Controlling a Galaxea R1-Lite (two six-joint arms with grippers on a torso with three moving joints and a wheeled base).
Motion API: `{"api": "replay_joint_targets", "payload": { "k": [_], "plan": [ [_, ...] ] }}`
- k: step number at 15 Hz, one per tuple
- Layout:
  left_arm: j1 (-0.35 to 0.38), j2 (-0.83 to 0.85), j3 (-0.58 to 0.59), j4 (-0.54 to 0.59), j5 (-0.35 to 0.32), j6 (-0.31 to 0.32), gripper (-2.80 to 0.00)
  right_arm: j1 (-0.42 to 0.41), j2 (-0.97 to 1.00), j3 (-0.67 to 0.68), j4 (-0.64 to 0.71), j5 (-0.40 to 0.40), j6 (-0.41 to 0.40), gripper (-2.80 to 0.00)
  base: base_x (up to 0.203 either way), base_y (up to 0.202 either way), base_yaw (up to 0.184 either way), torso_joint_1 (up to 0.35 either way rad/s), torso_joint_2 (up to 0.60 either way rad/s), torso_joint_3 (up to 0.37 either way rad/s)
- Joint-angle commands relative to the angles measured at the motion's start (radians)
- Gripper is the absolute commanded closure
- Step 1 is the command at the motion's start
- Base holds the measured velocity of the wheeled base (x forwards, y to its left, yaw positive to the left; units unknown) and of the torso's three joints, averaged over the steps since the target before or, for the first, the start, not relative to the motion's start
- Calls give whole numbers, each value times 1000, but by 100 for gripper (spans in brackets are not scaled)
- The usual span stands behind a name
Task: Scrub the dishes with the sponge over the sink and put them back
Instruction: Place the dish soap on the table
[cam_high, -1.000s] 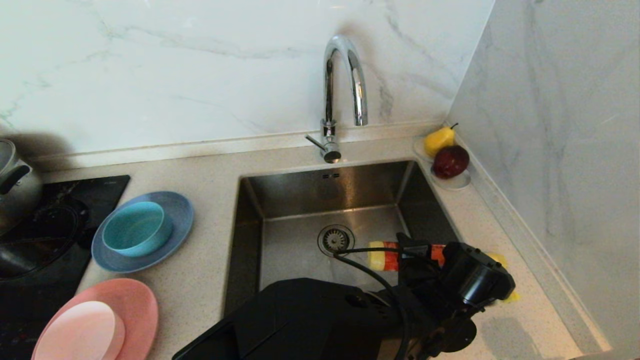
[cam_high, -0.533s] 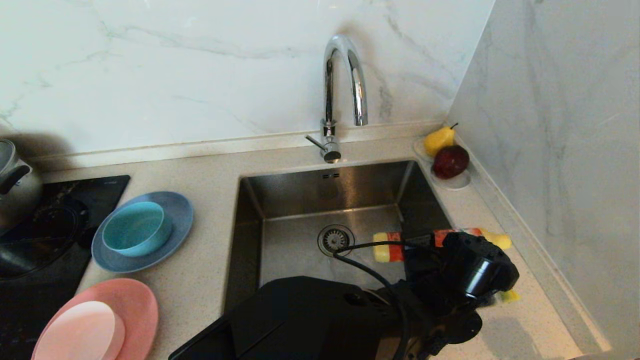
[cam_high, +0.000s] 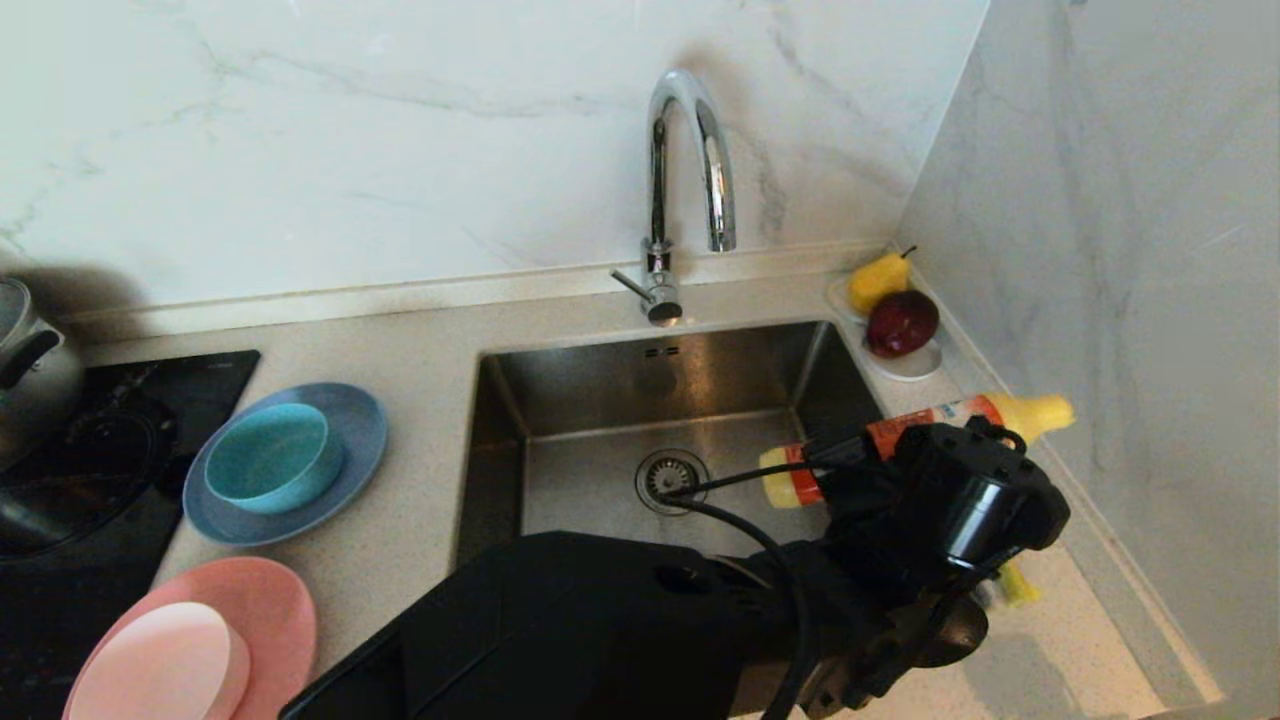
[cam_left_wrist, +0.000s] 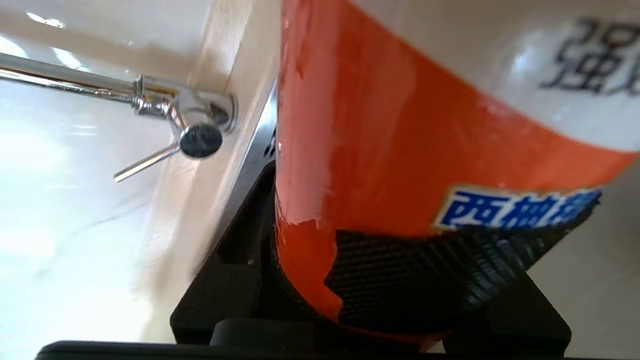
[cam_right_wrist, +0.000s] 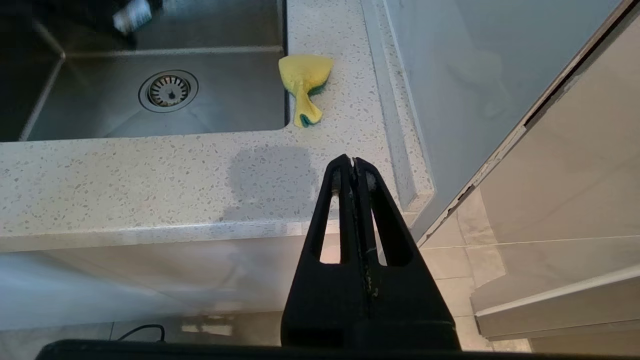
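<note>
My left gripper (cam_high: 872, 462) is shut on the orange detergent bottle (cam_high: 950, 412), which it holds nearly level above the sink's right edge, yellow cap towards the side wall. In the left wrist view the bottle (cam_left_wrist: 400, 125) fills the space between the ribbed pads (cam_left_wrist: 425, 270). The yellow and green sponge (cam_right_wrist: 305, 80) lies crumpled on the counter right of the sink (cam_high: 640, 385); in the head view only a corner of the sponge (cam_high: 1012, 585) shows under my left wrist. A teal bowl (cam_high: 268, 456) sits on the blue plate (cam_high: 355, 440), a pale pink bowl (cam_high: 160, 665) on the pink plate (cam_high: 275, 610). My right gripper (cam_right_wrist: 353, 162) hangs shut and empty before the counter's front edge.
A chrome faucet (cam_high: 690, 150) rises behind the sink. A steel pot (cam_high: 30, 370) stands on the black cooktop (cam_high: 90, 470) at far left. A small white dish with a pear and red fruit (cam_high: 900, 315) sits in the back right corner, against the marble side wall.
My left gripper has carried the bottle up and to the right, away from the basin, and the cap end has swung out towards the side wall. The right arm has not moved.
</note>
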Motion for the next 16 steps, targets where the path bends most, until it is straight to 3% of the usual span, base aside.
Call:
{"api": "replay_joint_targets", "payload": {
  "k": [1,4,6,16],
  "plan": [
    [-2,-73,-1,-6,-49,-50,0,0,2,0,0,1,0,0,0,0,0,0,0,0],
    [-1,-156,-1,-32,-196,-192,0,0,0,0,-1,1,0,0,0,0,0,0,0,0],
    [0,-209,-1,-37,-213,-246,0,0,0,0,-1,1,0,0,0,0,0,0,0,0],
    [26,-481,-2,-25,-327,-343,0,0,1,0,-1,1,0,0,0,0,0,0,0,0]
  ]
}}
